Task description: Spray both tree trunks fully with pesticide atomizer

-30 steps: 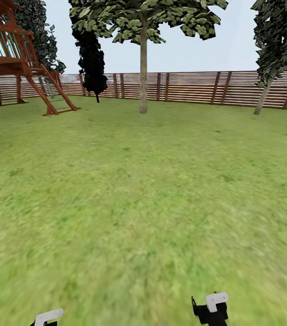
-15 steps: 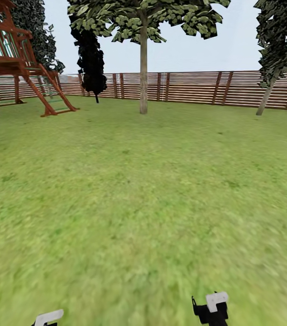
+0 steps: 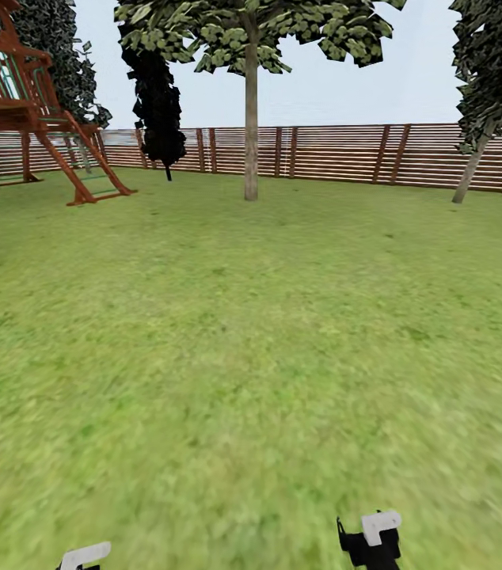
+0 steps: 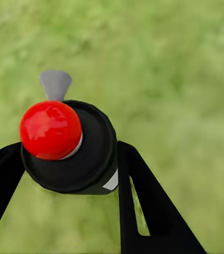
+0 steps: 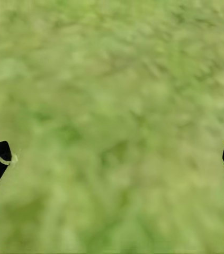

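My left gripper (image 4: pixel 64 153) is shut on the pesticide atomizer (image 4: pixel 74 153), a black round body with a red ball cap and a grey nozzle, held between the two black fingers above grass. My right gripper (image 5: pixel 114 156) is open over bare lawn, nothing between its fingers. In the head view, both wrists show at the bottom edge, left (image 3: pixel 85 554) and right (image 3: pixel 374 538). Far ahead across the garden lawn stands a tree with a pale straight trunk (image 3: pixel 251 134). A second tree with a leaning trunk (image 3: pixel 469 172) stands at the far right by the fence.
A brown slat fence (image 3: pixel 338 152) runs along the back of the lawn. A red wooden playset (image 3: pixel 37 103) stands at the far left. A near-black conifer (image 3: pixel 160 103) rises beside it. Wide grass (image 3: pixel 251 356) lies between me and the trees.
The whole head view has shifted slightly: the playset drifts left and the right tree drifts right, so the camera has moved. Both arms hold the same pose.
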Available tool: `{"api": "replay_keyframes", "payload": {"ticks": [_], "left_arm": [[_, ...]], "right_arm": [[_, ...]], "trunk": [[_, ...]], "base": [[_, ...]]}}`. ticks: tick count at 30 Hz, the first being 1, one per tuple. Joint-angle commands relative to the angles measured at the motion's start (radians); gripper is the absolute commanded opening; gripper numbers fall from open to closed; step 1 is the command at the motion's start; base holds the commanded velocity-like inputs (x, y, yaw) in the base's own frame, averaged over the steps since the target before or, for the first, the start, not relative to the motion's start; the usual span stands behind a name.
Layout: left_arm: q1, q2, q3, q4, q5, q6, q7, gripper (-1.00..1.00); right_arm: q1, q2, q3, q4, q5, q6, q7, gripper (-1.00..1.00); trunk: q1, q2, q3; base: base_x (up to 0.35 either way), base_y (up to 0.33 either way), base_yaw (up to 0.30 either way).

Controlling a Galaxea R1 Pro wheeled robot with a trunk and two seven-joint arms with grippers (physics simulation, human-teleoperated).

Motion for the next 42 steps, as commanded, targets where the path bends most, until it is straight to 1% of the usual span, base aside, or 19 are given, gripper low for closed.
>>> {"api": "replay_keyframes", "payload": {"ticks": [1,39,42], "left_arm": [[0.000,0.000,0.000,0.000,0.000,0.000,0.000,-1.00],[0.000,0.000,0.000,0.000,0.000,0.000,0.000,-1.00],[0.000,0.000,0.000,0.000,0.000,0.000,0.000,-1.00]], "right_arm": [[0.000,0.000,0.001,0.000,0.000,0.000,0.001,1.00],[0.000,0.001,0.003,0.003,0.003,0.000,0.000,1.00],[0.000,0.002,0.003,0.018,0.003,0.000,-0.001,1.00]], "trunk": [[0.000,0.000,0.000],[0.000,0.000,0.000],[0.000,0.000,0.000]], "base": [[0.340,0.000,0.000],[0.340,0.000,0.000],[0.340,0.000,0.000]]}}
